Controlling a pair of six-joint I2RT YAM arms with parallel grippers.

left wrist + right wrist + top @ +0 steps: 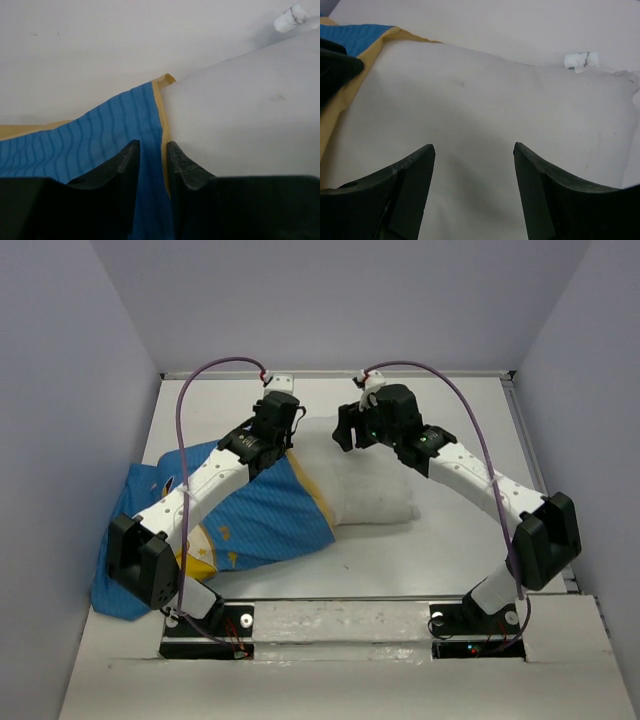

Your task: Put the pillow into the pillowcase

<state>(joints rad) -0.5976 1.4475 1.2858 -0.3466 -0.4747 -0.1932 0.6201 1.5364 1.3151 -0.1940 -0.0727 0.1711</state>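
The white pillow [375,490] lies mid-table with its left end inside the pillowcase [265,520], which is blue with a yellow hem. In the left wrist view, my left gripper [152,145] sits at the hem where the pillowcase [100,135] meets the pillow [240,115]. Its jaws are drawn close, and blue cloth fills the narrow gap between them. From above, the left gripper [285,437] is at the pillow's far left corner. My right gripper [347,430] hovers over the pillow's far edge. In the right wrist view, that gripper [474,147] is open, with only the pillow [495,100] below it.
The pillowcase's loose end spills over the table's left edge [120,590]. A small white tag [580,60] sticks out at the pillow's far corner. Grey walls close in the table on the left, right and back. The arm bases [340,625] stand at the near edge.
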